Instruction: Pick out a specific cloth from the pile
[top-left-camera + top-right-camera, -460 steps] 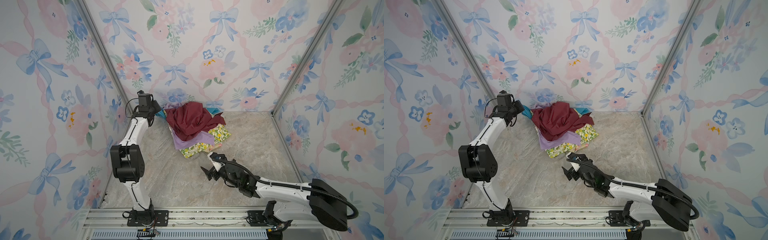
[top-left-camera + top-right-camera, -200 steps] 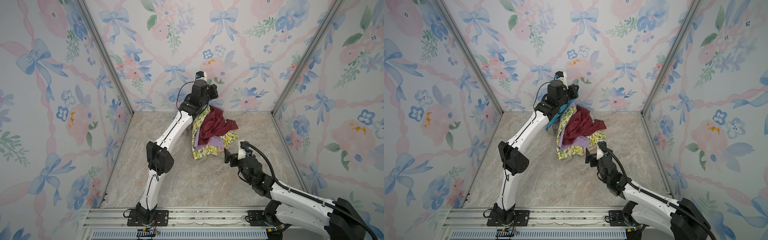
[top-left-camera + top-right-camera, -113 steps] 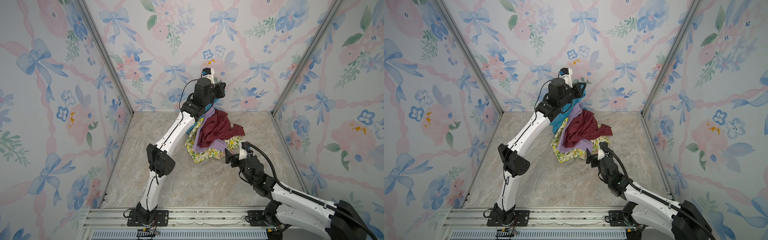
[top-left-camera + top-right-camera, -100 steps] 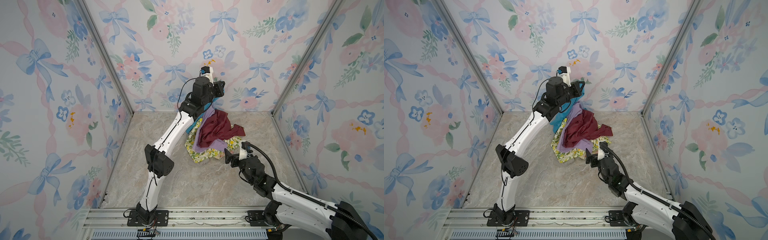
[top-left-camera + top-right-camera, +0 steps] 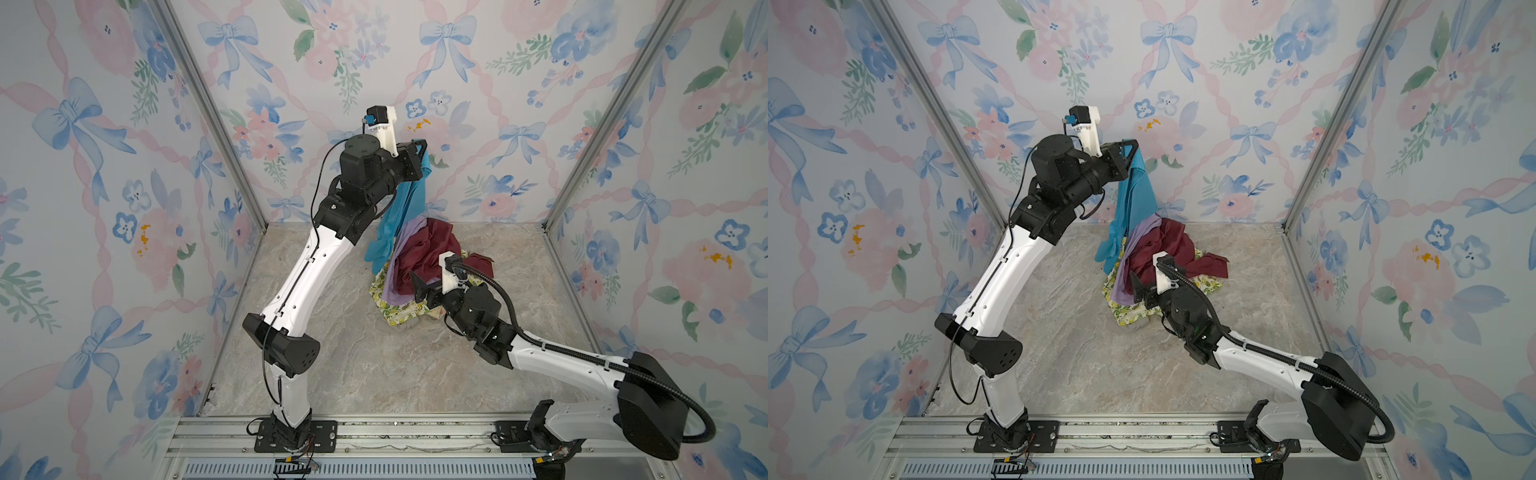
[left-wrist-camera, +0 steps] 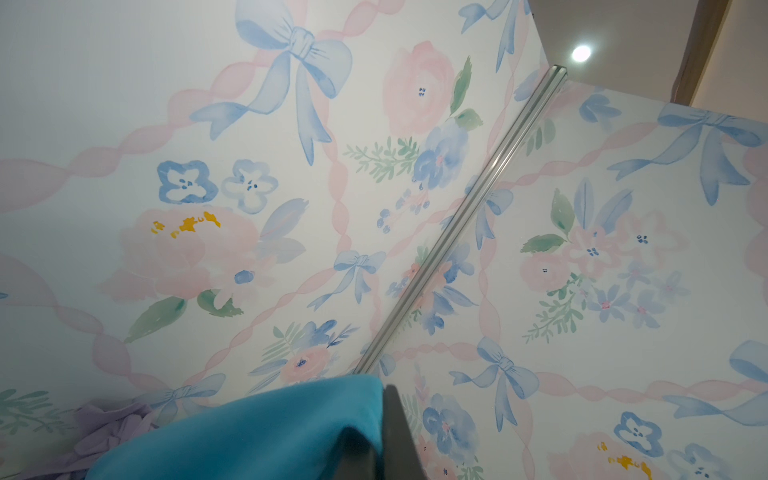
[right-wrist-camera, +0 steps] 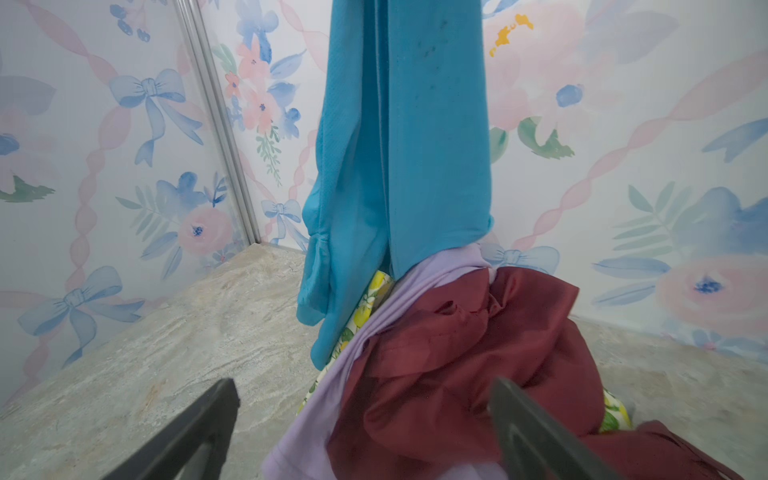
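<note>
Turquoise cloth (image 5: 409, 199) is pinched tight in my left claw (image 5: 417, 156), hoisted high so it peels off the pile (image 5: 419, 266), though its lower end is caught under the lavender cloth (image 7: 374, 332). My right claw (image 7: 361, 432) is spread wide at the maroon cloth (image 7: 465, 353), probably to grip the hanging turquoise cloth. Marbled floor (image 5: 374, 374), floral walls (image 5: 124, 166).

A thin, soft turquoise-blue cloth (image 7: 399, 158) with a matt, finely woven surface. A dark maroon fabric (image 7: 465, 365) with a slight sheen. A pale lavender cloth (image 7: 332, 399), smooth and matt. The stone-look tabletop (image 5: 374, 374) is smooth. Arm shells are glossy white plastic (image 5: 307, 274).
</note>
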Motion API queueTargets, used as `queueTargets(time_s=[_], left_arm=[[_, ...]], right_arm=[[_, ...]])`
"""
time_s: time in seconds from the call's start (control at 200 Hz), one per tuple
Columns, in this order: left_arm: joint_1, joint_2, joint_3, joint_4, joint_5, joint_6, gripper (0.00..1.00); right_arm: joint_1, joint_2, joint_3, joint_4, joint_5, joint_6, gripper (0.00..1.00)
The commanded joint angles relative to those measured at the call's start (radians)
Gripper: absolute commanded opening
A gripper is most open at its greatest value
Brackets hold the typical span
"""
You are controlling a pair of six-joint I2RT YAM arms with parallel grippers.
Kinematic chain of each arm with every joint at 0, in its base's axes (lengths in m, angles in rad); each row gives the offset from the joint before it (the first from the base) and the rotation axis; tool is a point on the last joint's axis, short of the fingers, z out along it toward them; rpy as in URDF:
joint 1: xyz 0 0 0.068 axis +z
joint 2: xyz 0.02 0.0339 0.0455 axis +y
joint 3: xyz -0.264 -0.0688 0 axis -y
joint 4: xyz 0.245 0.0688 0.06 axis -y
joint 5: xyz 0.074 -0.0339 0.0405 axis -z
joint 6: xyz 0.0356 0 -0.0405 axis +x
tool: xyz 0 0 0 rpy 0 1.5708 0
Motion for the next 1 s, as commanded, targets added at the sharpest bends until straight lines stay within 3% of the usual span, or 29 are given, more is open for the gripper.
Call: queueTargets(time_s=[0.0,0.225,0.335,0.565,0.61,0.71,0.94,0.995], left_arm=[[-0.008,-0.066,-0.038,0.018,0.033,0.03,0.0],[-0.011,-0.172,-0.151,0.018,0.038,0.031,0.0],[-0.009,-0.248,-0.228,0.018,0.029,0.04,0.0],[0.016,-0.423,-0.437,0.018,-0.002,0.055,0.0],[0.028,-0.454,-0.479,0.018,-0.01,0.054,0.0],[0.054,-0.518,-0.562,0.018,-0.018,0.056,0.0],[0.174,-0.655,-0.784,0.021,-0.022,0.05,0.0],[0.195,-0.683,-0.843,0.021,-0.043,0.06,0.0]], right_arm=[[0.019,0.107,0.109,0.144,-0.014,-0.021,0.97],[0.023,0.387,0.311,0.35,0.042,-0.046,0.97],[0.018,0.504,0.399,0.43,0.129,-0.077,0.97],[-0.015,0.58,0.487,0.481,0.261,-0.11,1.0],[-0.024,0.575,0.483,0.484,0.263,-0.108,0.93],[-0.049,0.531,0.445,0.51,0.259,-0.091,0.65],[-0.122,0.376,0.437,0.347,0.105,-0.008,0.05],[-0.128,0.345,0.451,0.303,0.068,-0.002,0.0]])
